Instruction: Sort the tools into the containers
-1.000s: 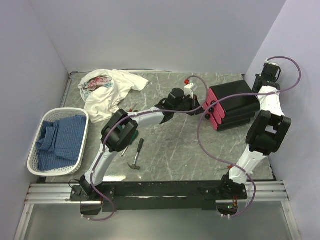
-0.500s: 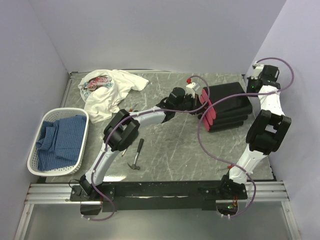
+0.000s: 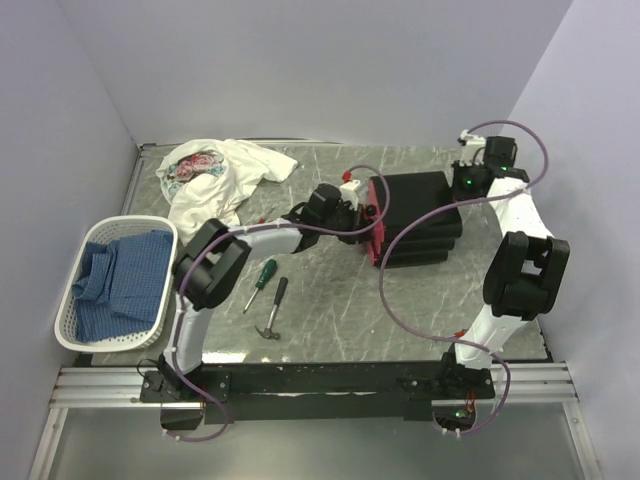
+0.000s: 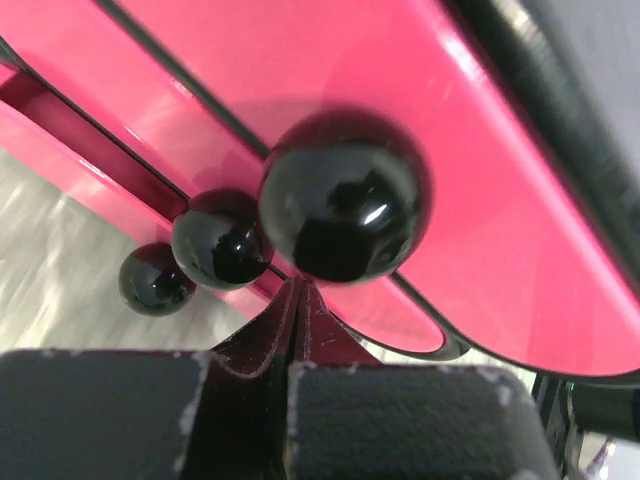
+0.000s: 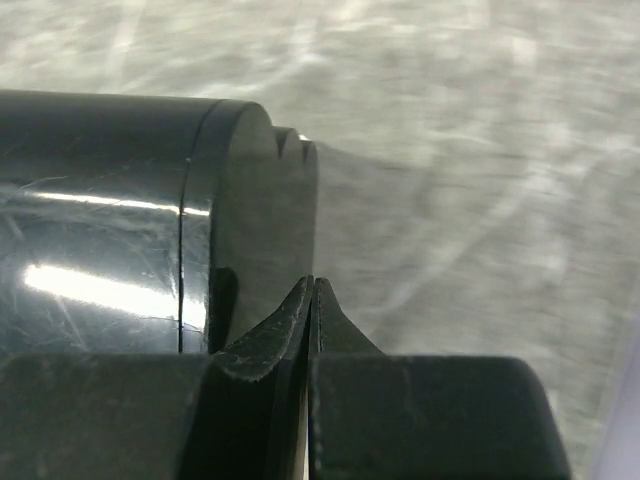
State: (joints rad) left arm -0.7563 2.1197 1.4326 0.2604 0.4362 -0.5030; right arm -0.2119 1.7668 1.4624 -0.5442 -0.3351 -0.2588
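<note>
Left wrist: left gripper (image 4: 300, 288) was pressed together, pinching nothing, tips just below three black knobs (image 4: 345, 195) on pink drawers (image 4: 480, 170).
Right wrist: right gripper (image 5: 312, 285) was pressed together, beside drawer unit's (image 5: 100, 200) black corner.
Top external only: drawer unit sat at table's 2 o'clock; hammer (image 3: 275, 305) and green-handled screwdriver (image 3: 266, 270) lay loose at its 8 o'clock.
Around: cloth (image 3: 215, 185) at 10 o'clock, basket (image 3: 66, 322) at 9 o'clock; purple cable (image 3: 381, 285) draped across the unit.

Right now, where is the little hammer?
In the overhead view, the hammer lies flat on the table, left of centre and toward the near edge. A green-handled screwdriver lies just to its left.
</note>
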